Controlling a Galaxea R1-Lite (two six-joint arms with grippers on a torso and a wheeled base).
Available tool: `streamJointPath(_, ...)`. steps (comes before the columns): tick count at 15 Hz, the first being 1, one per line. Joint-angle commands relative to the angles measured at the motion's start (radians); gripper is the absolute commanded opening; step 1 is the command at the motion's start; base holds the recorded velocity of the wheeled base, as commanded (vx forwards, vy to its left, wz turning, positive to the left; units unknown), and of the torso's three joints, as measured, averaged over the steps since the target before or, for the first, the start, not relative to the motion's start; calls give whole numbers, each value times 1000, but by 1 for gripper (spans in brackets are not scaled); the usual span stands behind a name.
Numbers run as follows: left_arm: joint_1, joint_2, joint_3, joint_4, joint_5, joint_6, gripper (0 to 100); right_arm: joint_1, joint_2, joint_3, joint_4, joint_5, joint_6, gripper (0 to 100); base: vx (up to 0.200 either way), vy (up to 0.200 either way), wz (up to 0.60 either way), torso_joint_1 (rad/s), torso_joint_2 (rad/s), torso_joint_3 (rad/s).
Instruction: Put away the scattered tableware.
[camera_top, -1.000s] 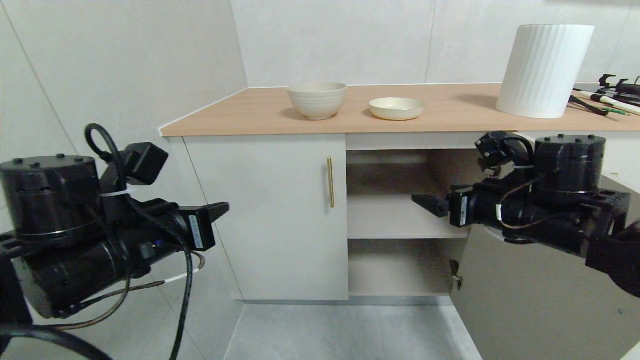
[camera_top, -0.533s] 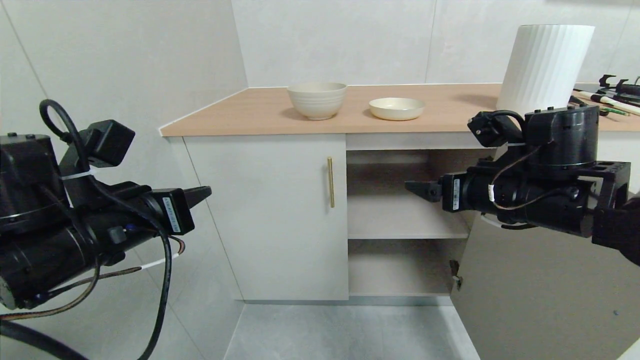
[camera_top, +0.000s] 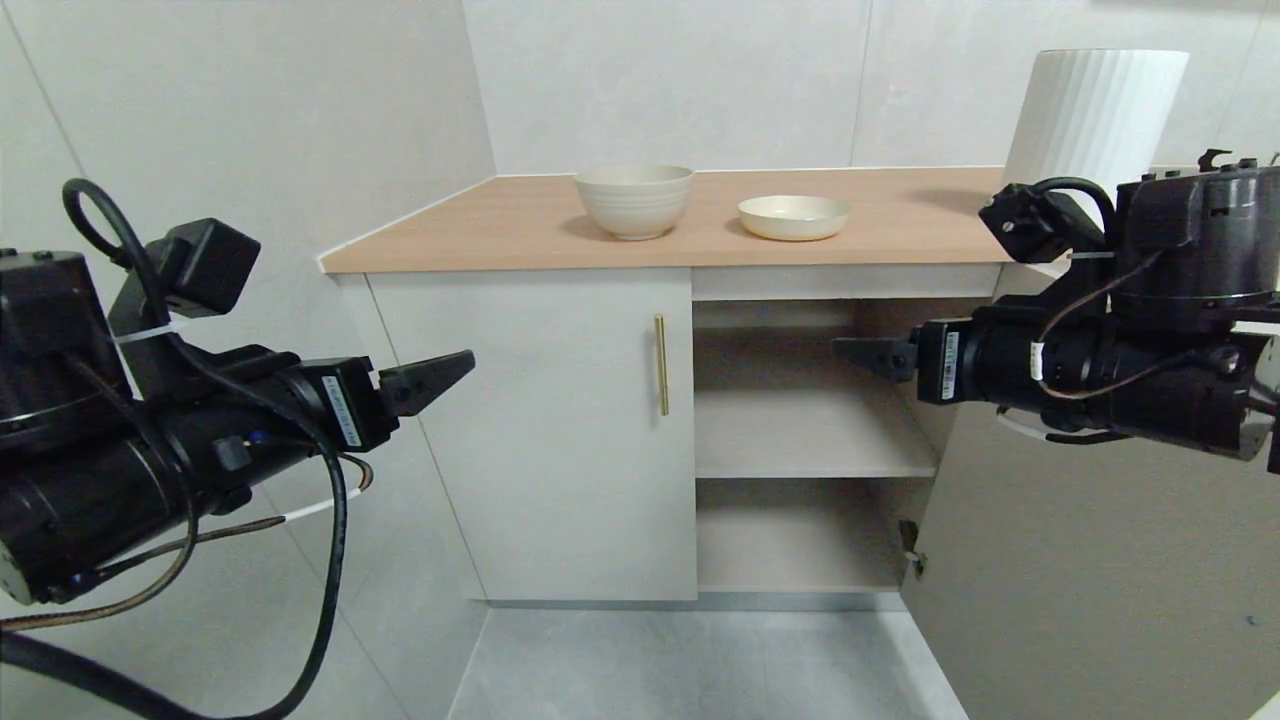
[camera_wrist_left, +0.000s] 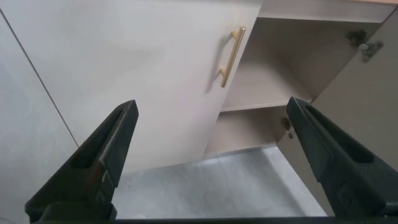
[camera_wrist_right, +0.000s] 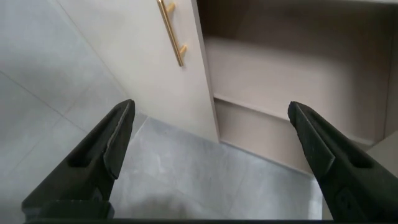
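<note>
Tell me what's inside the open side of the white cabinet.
A beige middle shelf and the bottom panel. The black right gripper covers the upper space's right end; the closed white door hides the other half.

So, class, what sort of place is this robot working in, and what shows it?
Probably a kitchen: a wood-topped counter with a bowl and a shallow dish on it, and beneath it a cabinet with one door open on shelves.

Right hand (camera_top: 850, 353), left hand (camera_top: 452, 370) both risen, left perhaps forward
</note>
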Motion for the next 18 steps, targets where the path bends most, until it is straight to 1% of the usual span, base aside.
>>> streamJointPath(1, 0, -5, 1, 2, 0, 0, 100, 2, -17, 1, 0, 0, 0, 100, 0, 0, 0, 0, 0, 0)
streamJointPath(4, 12, -25, -7, 20, 2, 0, 100, 4, -18, 2, 3, 0, 0, 100, 200, 0, 0, 1, 2, 4)
streamJointPath(6, 17, -23, -7, 19, 0, 0, 100, 5, -18, 1, 22, 2, 0, 100, 200, 0, 0, 2, 0, 5)
streamJointPath(13, 38, -19, -13, 19, -3, -1, 100, 13, -14, 1, 22, 5, 18, 100, 200, 0, 0, 2, 6, 0)
streamJointPath(16, 38, -23, -10, 14, -5, -1, 100, 19, -21, -1, 22, 20, 27, 100, 0, 0, 0, 0, 0, 0)
streamJointPath(18, 38, -29, -10, 13, -3, -1, 100, 28, -27, 1, 23, 20, 57, 100, 0, 0, 0, 0, 0, 0)
